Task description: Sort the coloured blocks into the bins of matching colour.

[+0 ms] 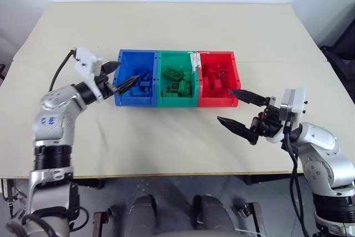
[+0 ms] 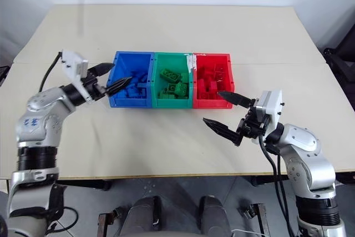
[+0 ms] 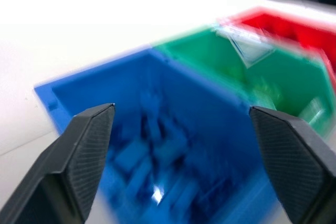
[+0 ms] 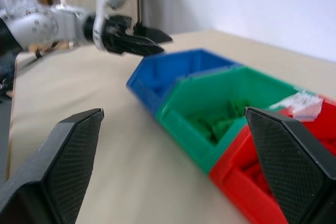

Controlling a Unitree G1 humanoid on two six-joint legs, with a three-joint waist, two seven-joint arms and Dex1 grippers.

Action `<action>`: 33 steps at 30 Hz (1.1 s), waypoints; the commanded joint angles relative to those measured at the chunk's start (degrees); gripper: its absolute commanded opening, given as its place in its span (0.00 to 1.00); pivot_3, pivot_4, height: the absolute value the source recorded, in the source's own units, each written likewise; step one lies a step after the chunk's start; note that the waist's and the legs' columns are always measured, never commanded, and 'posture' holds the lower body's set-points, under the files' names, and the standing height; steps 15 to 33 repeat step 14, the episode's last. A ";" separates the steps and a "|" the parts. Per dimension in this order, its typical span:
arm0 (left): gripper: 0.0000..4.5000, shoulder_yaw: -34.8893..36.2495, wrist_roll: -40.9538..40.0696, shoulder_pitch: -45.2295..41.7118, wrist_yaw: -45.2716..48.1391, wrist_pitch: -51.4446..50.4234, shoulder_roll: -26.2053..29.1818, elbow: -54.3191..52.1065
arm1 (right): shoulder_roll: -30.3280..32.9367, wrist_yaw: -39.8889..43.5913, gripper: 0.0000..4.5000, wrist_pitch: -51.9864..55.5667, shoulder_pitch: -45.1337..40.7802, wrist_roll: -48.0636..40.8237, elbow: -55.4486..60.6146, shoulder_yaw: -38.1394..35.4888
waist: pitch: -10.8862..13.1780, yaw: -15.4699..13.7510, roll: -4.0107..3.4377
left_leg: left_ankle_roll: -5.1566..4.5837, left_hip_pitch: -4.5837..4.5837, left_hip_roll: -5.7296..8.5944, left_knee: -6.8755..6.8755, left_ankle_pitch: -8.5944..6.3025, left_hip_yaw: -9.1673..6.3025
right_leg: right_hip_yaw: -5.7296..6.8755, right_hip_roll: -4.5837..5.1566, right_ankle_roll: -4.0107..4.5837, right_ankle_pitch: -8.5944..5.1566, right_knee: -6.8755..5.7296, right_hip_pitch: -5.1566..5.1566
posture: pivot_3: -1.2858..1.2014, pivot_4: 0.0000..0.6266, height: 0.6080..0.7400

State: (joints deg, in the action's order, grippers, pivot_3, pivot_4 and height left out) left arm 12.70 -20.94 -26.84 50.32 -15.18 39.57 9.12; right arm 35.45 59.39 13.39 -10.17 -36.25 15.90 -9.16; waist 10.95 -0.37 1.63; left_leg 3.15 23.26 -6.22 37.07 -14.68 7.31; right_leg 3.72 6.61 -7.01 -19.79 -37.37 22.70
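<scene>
The left gripper (image 1: pixel 123 74), two black tapered fingers on a grey arm, hangs over the outer edge of the blue open-topped rectangular plastic bin (image 1: pixel 136 58), its fingers spread apart with nothing between them. Just past its fingertips, inside that bin, lies a heap of small blue studded plastic bricks (image 1: pixel 142 84). Beyond the blue bin, further from this hand, sit the joined green plastic bin (image 1: pixel 176 56) and then the red plastic bin (image 1: pixel 217 57), all three in a row on the pale beige tabletop (image 1: pixel 166 26). The right gripper (image 1: pixel 238 111) hovers over bare table just in front of the red bin's near corner, its jaws wide and empty, one finger reaching towards the red wall. The head views look down into the bins and show green studded bricks (image 1: pixel 175 82) piled in the green one and red studded bricks (image 1: pixel 213 81) in the red one. The left wrist view, blurred, looks between its own fingers (image 3: pixel 86 150) straight into the blue bin. The right wrist view looks low along the row of bins and shows the left gripper at the blue bin's far side, plus a white label (image 4: pixel 302 103) on the rim between green and red.
</scene>
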 commanded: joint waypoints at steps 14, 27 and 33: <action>0.94 10.59 -1.91 23.23 6.23 15.46 5.16 -10.97 | 4.24 16.51 1.00 -10.97 -5.14 5.02 -18.46 -0.27 | 0.00 0.50 0.00 | -0.08 -0.02 -0.02 0.03 -0.06 0.04 | -0.02 0.04 0.02 -0.01 0.05 -0.04 | 0.52 0.24 1.00; 0.94 10.59 -1.91 23.23 6.23 15.46 5.16 -10.97 | 4.24 16.51 1.00 -10.97 -5.14 5.02 -18.46 -0.27 | 0.00 0.50 0.00 | -0.08 -0.02 -0.02 0.03 -0.06 0.04 | -0.02 0.04 0.02 -0.01 0.05 -0.04 | 0.52 0.24 1.00; 0.94 10.59 -1.91 23.23 6.23 15.46 5.16 -10.97 | 4.24 16.51 1.00 -10.97 -5.14 5.02 -18.46 -0.27 | 0.00 0.50 0.00 | -0.08 -0.02 -0.02 0.03 -0.06 0.04 | -0.02 0.04 0.02 -0.01 0.05 -0.04 | 0.52 0.24 1.00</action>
